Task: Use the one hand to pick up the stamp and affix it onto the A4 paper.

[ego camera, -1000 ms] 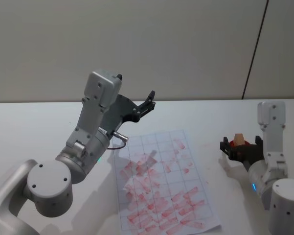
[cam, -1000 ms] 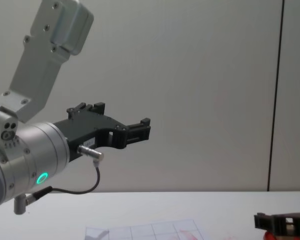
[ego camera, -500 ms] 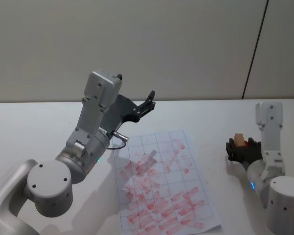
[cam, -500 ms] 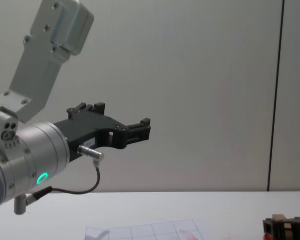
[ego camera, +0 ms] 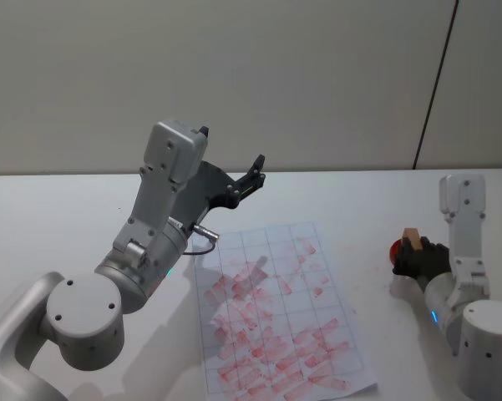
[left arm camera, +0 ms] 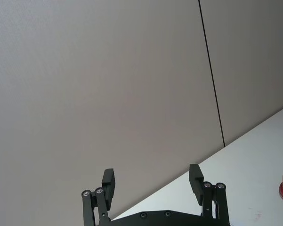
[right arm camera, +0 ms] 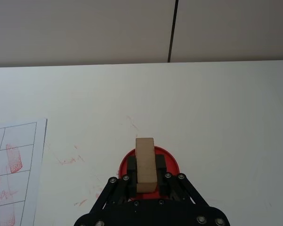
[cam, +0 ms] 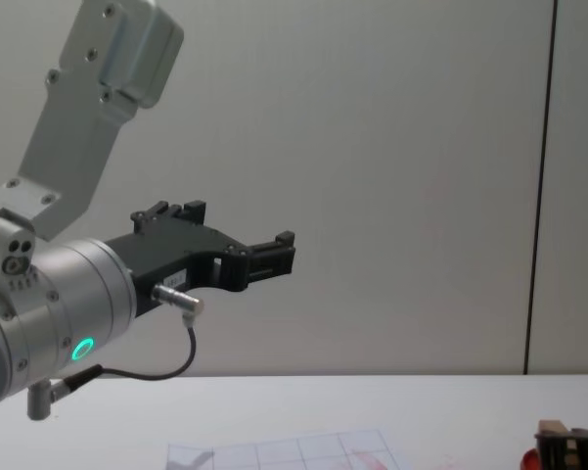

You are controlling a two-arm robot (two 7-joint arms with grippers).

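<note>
One step done: right gripper [right arm camera: 145, 165] clamped tight on the stamp [right arm camera: 144, 157], seemingly down on the red ink pad [right arm camera: 168, 159], well apart from the A4 paper [ego camera: 276, 311]. Remaining: lifting, carrying over, pressing. Left gripper [left arm camera: 152, 181] parked high, spread wide, empty.

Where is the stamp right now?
In the head view, the stamp is on the robot's right, clamped in the right gripper over the red ink pad, to the right of the A4 paper.
</note>
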